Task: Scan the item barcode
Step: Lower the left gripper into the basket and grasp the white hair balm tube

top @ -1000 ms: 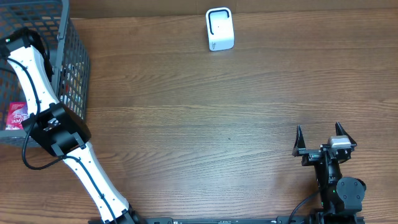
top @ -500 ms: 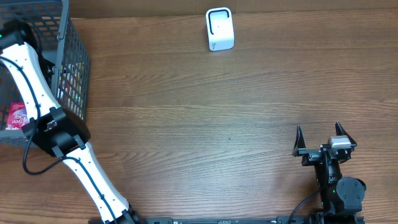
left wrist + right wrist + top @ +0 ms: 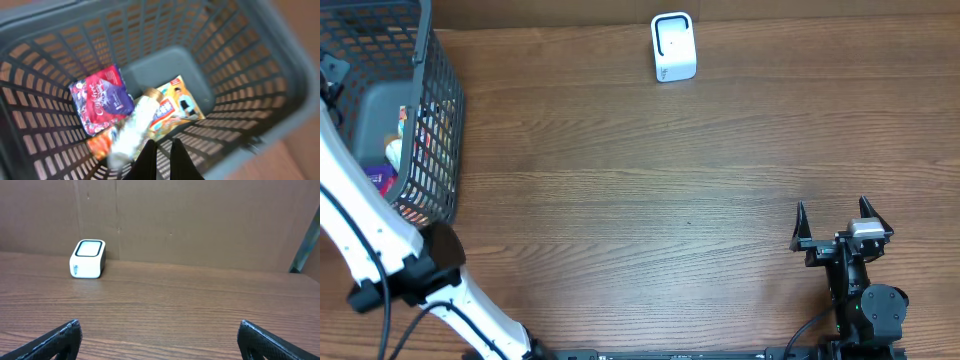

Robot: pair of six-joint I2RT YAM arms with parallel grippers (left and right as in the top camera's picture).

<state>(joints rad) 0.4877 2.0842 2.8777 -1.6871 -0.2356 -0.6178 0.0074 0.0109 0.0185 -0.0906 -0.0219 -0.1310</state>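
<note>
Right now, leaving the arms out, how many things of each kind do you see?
Basket: 1, the grey basket
Scanner: 1, the white scanner
Packets in basket: 3, purple-red packet, orange packet, red-orange packet
Other: 1, pale wrapped item, blurred
Total: 6

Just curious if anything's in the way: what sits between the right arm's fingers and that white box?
Nothing: only bare table between the right fingers and the white box, clearest in the right wrist view.

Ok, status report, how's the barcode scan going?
Left gripper shut, empty, over basket. Right gripper open, parked. Packets lie in basket, none picked. Nothing blocks scanner.
</note>
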